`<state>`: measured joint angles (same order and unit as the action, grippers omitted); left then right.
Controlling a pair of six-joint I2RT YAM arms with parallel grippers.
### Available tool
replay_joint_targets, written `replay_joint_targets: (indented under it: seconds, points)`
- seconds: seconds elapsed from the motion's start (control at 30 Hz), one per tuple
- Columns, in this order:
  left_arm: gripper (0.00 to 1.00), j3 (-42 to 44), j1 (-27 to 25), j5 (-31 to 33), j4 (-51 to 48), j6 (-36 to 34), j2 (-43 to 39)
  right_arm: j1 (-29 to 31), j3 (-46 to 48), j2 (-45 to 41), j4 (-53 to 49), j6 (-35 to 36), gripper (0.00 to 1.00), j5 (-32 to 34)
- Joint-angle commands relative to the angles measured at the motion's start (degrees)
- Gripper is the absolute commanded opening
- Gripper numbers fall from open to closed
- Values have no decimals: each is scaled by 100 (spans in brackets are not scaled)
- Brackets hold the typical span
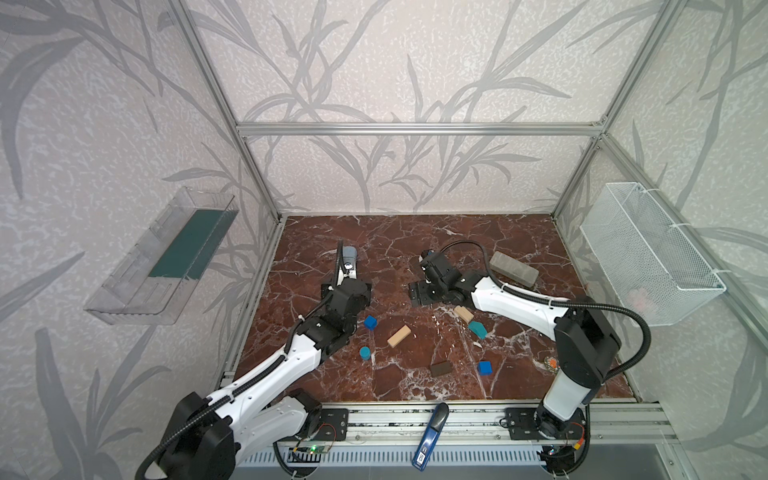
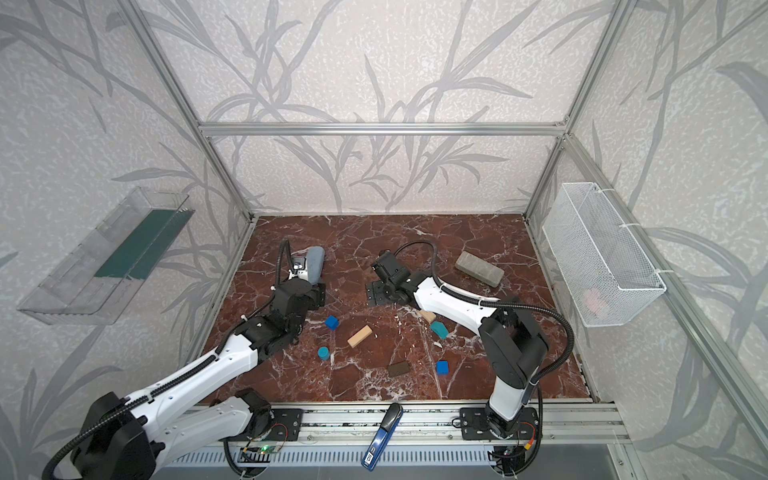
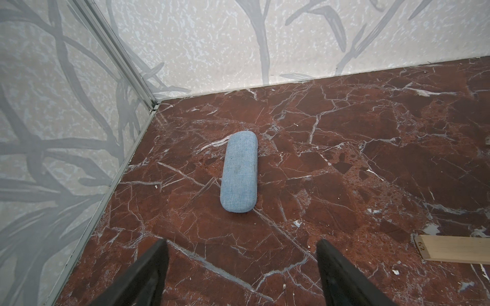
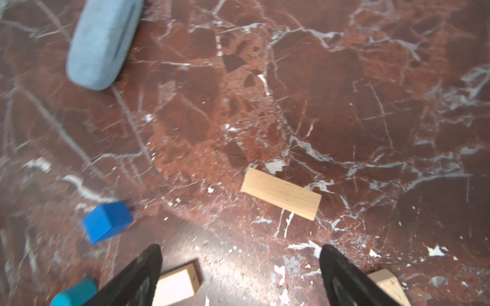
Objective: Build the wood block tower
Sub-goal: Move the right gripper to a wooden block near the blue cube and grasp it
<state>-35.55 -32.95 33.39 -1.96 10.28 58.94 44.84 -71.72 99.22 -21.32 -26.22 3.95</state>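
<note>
The tabletop (image 1: 415,249) is carrying no tower yet: the wood blocks (image 1: 399,336) are lying scattered and apart (none stacked). The left gripper (image 3: 241,243), fingers (image 3: 148,273) spread and empty, is pointing at the grey-blue case (image 3: 239,172), risking a wrong pick. The right gripper (image 4: 241,249), likewise spread and empty, is facing a pale bar (image 4: 281,193); an off-centre pinch could be sending it skidding over the slick surface.

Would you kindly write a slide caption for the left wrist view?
Open left gripper over marble table, facing a grey-blue case; pale wood bar nearby.
</note>
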Motion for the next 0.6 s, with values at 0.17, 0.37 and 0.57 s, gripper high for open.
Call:
replay_joint_targets:
  seconds: [0.17, 0.37, 0.57]
  points:
    - [86, -99, 2, -84, -190, 118, -422, 465, 129, -225, -789, 917, 93, -535]
    - [86, -145, 2, -188, -324, 186, -553, 999, -41, 210, -926, 1101, 96, -469]
    - [86, -112, 5, -210, -375, 199, -716, 1296, -203, 582, -915, 1118, 96, -416]
